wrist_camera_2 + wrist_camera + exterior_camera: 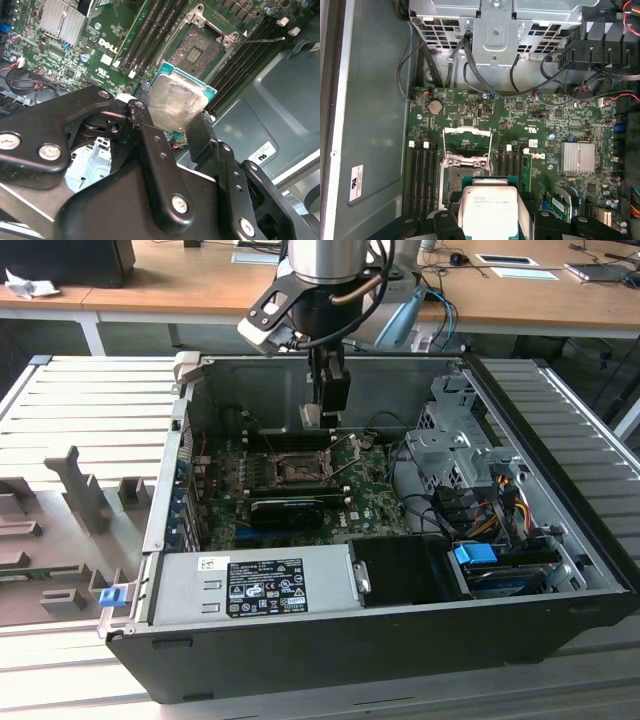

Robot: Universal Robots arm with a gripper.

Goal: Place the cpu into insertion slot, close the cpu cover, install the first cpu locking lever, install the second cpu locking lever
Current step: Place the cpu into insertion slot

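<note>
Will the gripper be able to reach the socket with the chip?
Probably yes. The gripper holds the cpu near the insertion slot, whose cpu cover stands open; nothing seems to lie between them.

Ribbed metal table (pixel 90 400) — open computer case (pixel 300 660) and grey fixtures (pixel 85 495) on it.

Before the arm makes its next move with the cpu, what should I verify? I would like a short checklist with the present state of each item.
1. Grip on the cpu: ok, the gripper holds it by two opposite edges.
2. Insertion slot empty: ok, its bare contact field shows.
3. The cpu cover open: ok, it stands raised off the slot.
4. Locking lever released: ok for the one sticking out beside the slot; the second, cannot tell.
5. The cpu seated: not ok, it is in the gripper, not in the slot.
6. Corner orientation matched to the slot: cannot tell.
</note>
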